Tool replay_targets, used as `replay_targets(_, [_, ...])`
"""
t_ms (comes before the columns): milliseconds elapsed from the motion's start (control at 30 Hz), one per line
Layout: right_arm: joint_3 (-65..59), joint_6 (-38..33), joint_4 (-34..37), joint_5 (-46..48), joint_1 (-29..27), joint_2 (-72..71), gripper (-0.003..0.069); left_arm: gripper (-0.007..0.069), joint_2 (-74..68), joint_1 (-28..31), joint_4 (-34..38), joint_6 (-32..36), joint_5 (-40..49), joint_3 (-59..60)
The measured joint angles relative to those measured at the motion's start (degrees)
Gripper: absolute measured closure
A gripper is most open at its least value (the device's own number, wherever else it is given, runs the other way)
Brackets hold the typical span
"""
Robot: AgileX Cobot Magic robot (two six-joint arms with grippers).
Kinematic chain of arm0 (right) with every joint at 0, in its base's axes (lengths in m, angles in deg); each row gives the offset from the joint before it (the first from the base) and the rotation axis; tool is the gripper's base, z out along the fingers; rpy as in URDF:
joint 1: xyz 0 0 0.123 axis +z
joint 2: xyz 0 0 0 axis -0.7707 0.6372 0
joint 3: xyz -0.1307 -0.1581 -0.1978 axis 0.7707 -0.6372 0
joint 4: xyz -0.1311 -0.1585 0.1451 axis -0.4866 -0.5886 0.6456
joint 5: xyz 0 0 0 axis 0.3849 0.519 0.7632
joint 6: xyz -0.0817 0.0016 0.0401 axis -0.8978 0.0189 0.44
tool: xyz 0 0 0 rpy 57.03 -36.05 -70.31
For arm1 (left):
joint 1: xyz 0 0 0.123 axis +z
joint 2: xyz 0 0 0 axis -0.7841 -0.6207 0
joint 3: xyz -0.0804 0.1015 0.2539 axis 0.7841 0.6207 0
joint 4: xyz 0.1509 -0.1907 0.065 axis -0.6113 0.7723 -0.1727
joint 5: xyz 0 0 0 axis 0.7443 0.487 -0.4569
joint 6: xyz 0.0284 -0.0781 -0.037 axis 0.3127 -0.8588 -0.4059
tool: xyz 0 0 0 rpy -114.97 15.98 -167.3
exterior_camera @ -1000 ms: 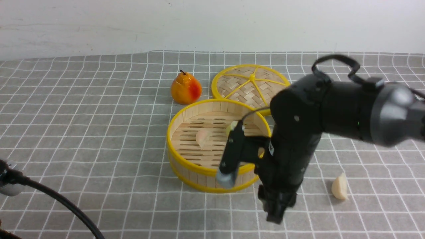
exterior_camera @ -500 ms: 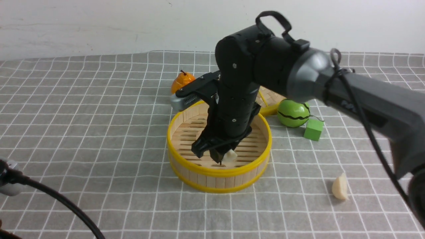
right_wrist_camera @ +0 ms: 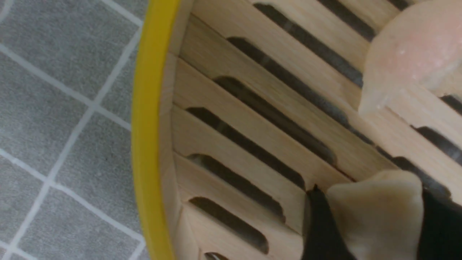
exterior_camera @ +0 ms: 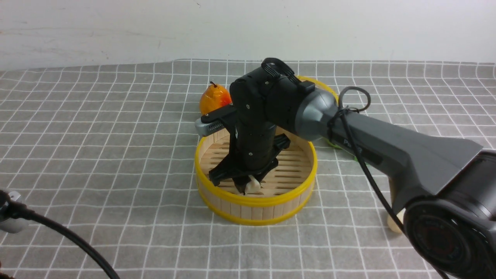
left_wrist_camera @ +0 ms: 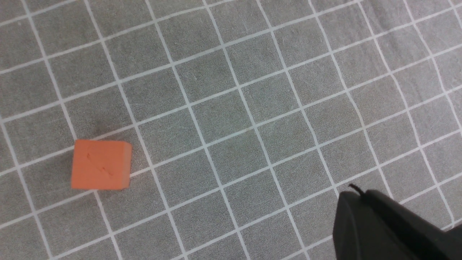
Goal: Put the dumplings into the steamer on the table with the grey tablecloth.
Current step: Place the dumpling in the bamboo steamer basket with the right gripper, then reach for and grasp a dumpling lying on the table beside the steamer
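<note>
Front view is showing lots of open grey tablecloth (exterior_camera: 97, 135) to the left of the steamer (exterior_camera: 255, 215) and in front of it. Behind the steamer things are crowding in. A pear (exterior_camera: 213, 101) is sitting just beside its back edge, and a yellow-rimmed lid (exterior_camera: 314, 83) is peeking out behind my arm. My right gripper (exterior_camera: 248, 188) is reaching down inside the steamer's yellow rim, close to the near wall.

The steamer is round, with wooden slats and long slots in its floor. A white dumpling (exterior_camera: 256, 182) is sitting between my right fingers. They are opening, so I am letting go of it low down. I cannot tell if it is touching the slats. A pink dumpling (right_wrist_camera: 415, 54) is lying on the slats near it. Another pale dumpling (exterior_camera: 393, 226) is lying out on the cloth to the right, mostly hiding behind my arm.

My right arm is stretching in from the right and pointing straight down at the wrist. My left gripper (left_wrist_camera: 379, 224) is closed, hanging over the cloth near an orange block (left_wrist_camera: 100, 165).
</note>
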Motion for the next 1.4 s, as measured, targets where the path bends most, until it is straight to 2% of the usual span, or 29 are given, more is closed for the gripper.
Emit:
replay_targets(233, [4.26, -2.13, 0.14, 4.45, 0.05, -0.39, 0.011, 0.0627, 0.0, 0.0, 0.0, 0.0, 0.02, 0.0])
replay_targets(400, [7.39, -7.54, 0.26, 5.75, 0.05, -5.37, 0.0085, 0.0624, 0.0, 0.0, 0.14, 0.0, 0.28, 0.0])
replay_targets(633, [6.06, -10.95, 0.68, 6.0, -0.81, -17.54, 0.0084, 0.0618, 0.0, 0.0, 0.14, 0.0, -1.05, 0.0])
replay_targets(867, [-11.89, -11.15, 0.54, 6.03, -7.3, -32.47, 0.0084, 0.0615, 0.0, 0.0, 0.61, 0.0, -8.07, 0.0])
replay_targets(900, [-19.47, -11.04, 0.54, 6.03, -9.68, -35.63, 0.0084, 0.0615, -0.56, 0.0, 1.19, 0.0, -9.95, -0.08])
replay_targets(933, [-20.34, -11.04, 0.48, 6.03, -10.28, -36.36, 0.0084, 0.0615, -0.66, 0.0, 1.19, 0.0, -10.11, -0.09])
replay_targets(967, [-27.2, -10.6, 0.42, 6.03, -12.32, -39.03, 0.0084, 0.0615, -2.34, 0.0, 1.41, 0.0, -10.98, -0.93])
replay_targets(1067, [-37.61, -9.72, 0.37, 5.55, -16.06, -42.05, 0.0084, 0.0615, -6.67, 0.0, 1.24, 0.0, -11.17, -4.32])
replay_targets(1200, [-50.15, -5.49, 0.37, -1.32, -22.15, -43.9, 0.0084, 0.0611, -15.25, 0.0, 1.05, 0.0, -10.4, -12.42])
replay_targets(1400, [-58.3, -1.02, 0.37, -13.59, -26.13, -41.68, 0.0084, 0.0608, -22.43, 0.0, 1.87, 1.96, -7.57, -16.68])
